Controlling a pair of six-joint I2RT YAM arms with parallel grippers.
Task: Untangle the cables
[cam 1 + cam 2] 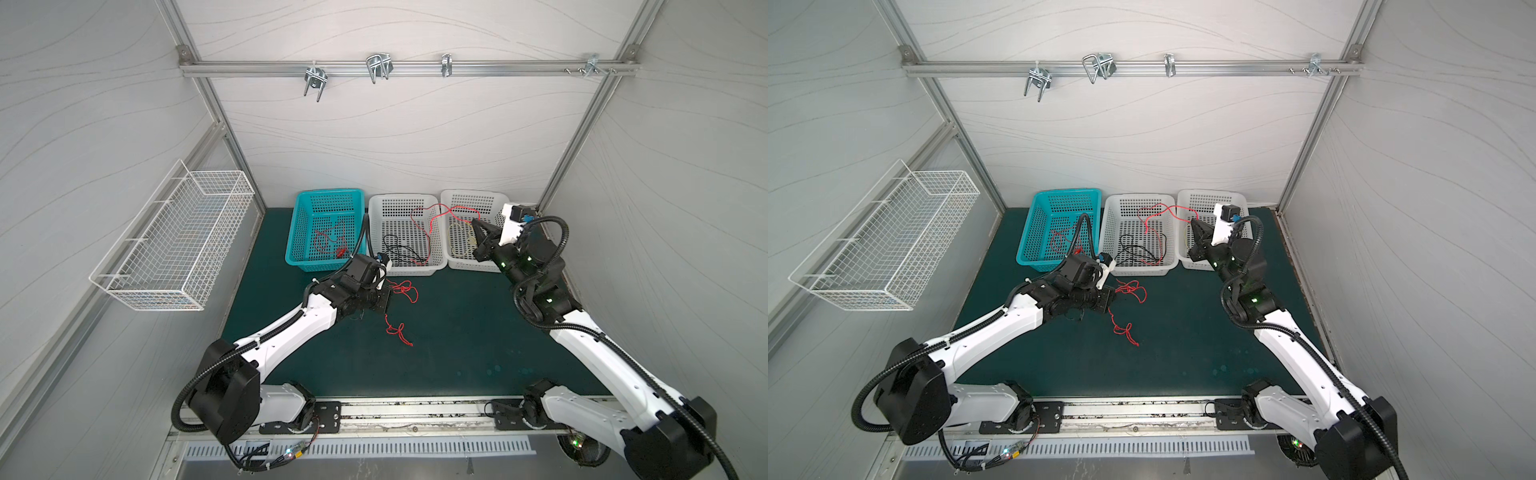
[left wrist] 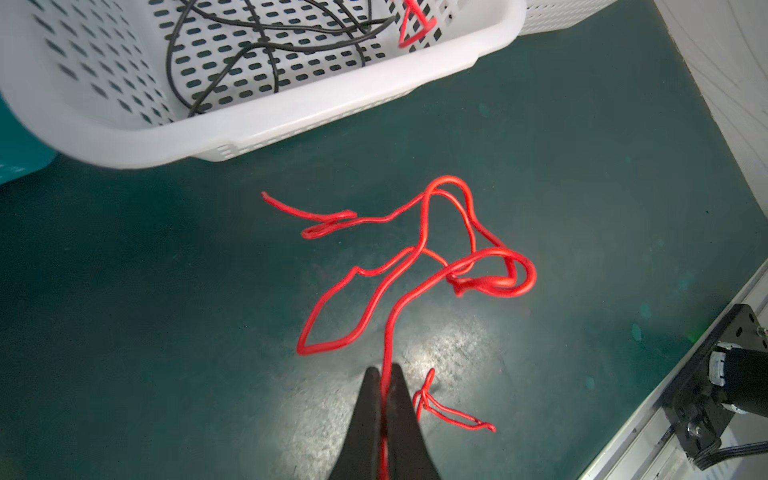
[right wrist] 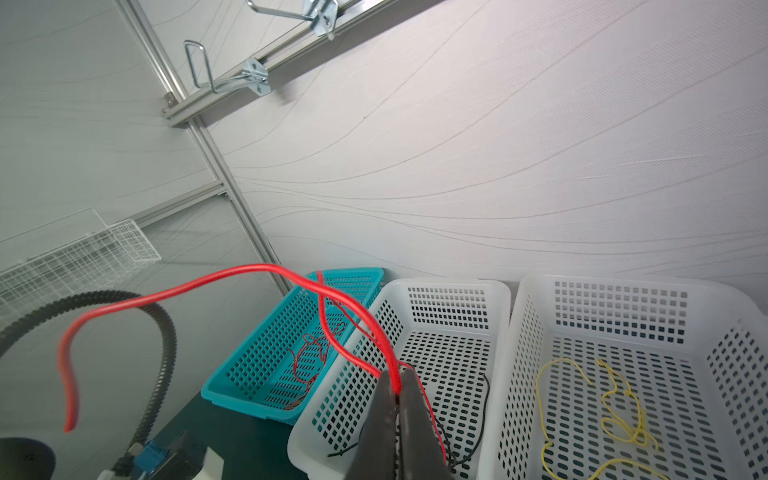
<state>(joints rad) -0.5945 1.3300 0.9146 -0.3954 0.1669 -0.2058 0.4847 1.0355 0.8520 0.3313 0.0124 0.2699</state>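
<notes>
Tightly, left hand pinches forward-trailing knotted red cable, right hand pinches leftward-arching red cable.

A teal basket and two white baskets line the green mat's far edge. A wire rack hangs on the wall.

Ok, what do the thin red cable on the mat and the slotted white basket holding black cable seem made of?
The thin red cable: likely plastic-sheathed wire; glossy highlights, and it holds kinks and loops. The slotted white basket: looks like moulded plastic, smooth and slightly shiny, with rounded rim and regular slots.
</notes>
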